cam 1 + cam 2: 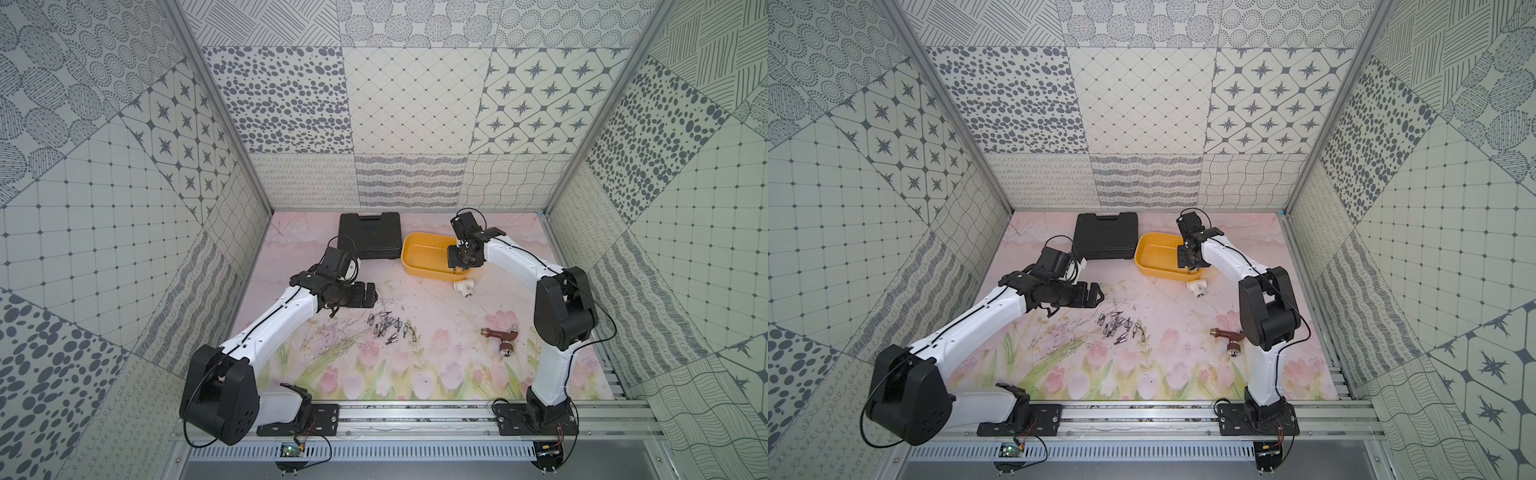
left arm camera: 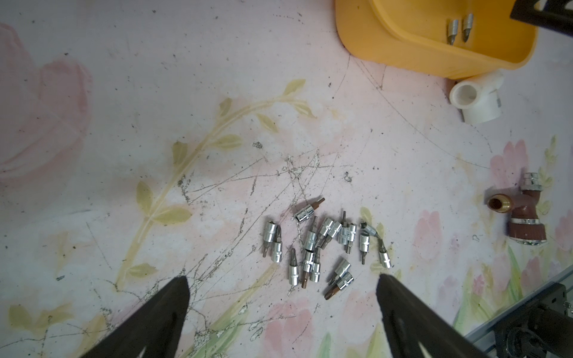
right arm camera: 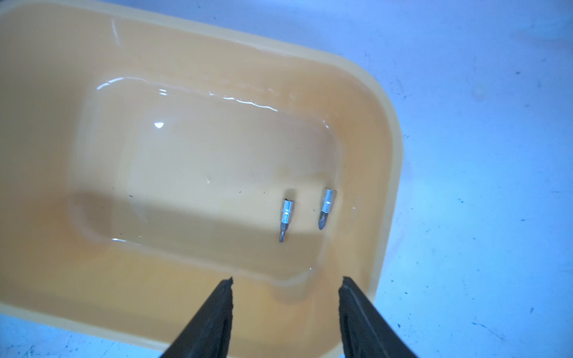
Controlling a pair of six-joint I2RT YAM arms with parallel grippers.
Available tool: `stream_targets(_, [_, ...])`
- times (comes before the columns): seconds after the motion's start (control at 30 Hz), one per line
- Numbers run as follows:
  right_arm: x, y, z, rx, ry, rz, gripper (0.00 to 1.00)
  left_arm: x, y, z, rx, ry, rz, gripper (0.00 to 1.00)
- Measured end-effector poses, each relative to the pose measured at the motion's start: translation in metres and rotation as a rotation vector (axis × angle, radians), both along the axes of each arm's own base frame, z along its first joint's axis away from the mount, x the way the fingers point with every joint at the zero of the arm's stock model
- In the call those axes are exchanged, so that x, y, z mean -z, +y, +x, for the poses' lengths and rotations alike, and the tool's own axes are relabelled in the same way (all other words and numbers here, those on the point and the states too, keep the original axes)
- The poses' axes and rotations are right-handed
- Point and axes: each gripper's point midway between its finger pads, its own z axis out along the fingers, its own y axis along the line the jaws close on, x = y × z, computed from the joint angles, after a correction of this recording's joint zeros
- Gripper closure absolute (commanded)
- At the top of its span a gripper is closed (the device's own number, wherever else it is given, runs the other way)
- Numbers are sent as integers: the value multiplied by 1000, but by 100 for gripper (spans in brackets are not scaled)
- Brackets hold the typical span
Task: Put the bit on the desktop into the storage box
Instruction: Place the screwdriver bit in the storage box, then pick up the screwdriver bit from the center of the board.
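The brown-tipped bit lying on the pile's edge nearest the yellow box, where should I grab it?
Take the brown-tipped bit by its chrome socket end, coming straight down, fingers across its width. It lies flat, that end is thickest, and it looks clear of neighbours.

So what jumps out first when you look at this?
The bright yellow tub at the back of the flowery table, beside a black case, holds two shiny bits, and the open right pincer hangs over it. Next comes the cluster of bits lying mid-table.
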Motion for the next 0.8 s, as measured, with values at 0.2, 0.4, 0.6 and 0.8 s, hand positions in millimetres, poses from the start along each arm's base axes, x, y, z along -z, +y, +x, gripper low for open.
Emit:
stream_targets(0.2, [-17, 0, -22, -13, -36, 15, 5, 0, 0, 0, 0, 0, 0, 1])
stream_targets(0.4, [-28, -6, -51, -28, -55, 14, 3, 0, 0, 0, 0, 0, 0, 1])
stream_targets(0.6, [-45, -12, -79, -30, -97, 32, 3, 0, 0, 0, 0, 0, 0, 1])
stream_targets(0.8, [-41, -21, -110, -23, -82, 48, 3, 0, 0, 0, 0, 0, 0, 1])
